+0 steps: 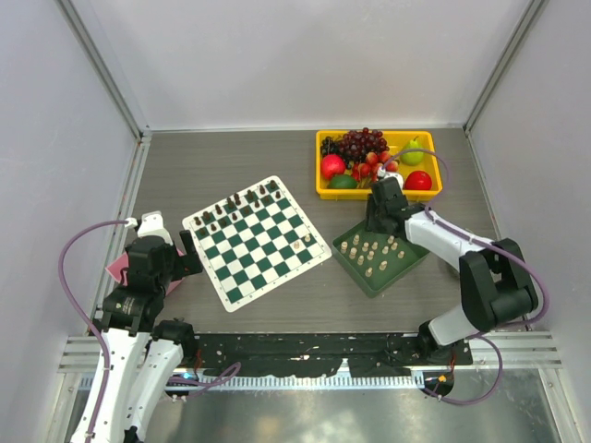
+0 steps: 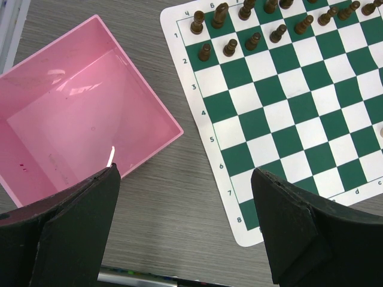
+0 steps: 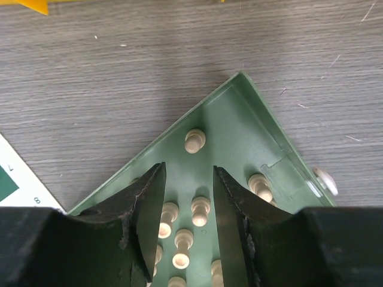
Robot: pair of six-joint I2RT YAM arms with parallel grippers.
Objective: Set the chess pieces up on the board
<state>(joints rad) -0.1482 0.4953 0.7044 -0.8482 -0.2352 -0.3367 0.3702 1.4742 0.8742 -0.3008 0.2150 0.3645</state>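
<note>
The right end effector [image 3: 188, 170] hovers released, its jaws narrowly parted above cream chess pieces [image 3: 194, 140] standing in the green tray [image 3: 239, 113]. Its wrist view alone shows a stray piece [image 3: 326, 180] just outside the tray wall, on the surface [image 3: 119, 72]. The left end effector [image 2: 185, 179] gapes wide, holding nothing, between a pink box [image 2: 90, 119] and the board [image 2: 287, 119], where dark pieces [image 2: 230, 46] fill two rows. Only the overhead view shows the whole yellow fruit bin [image 1: 379, 196] behind the tray.
</note>
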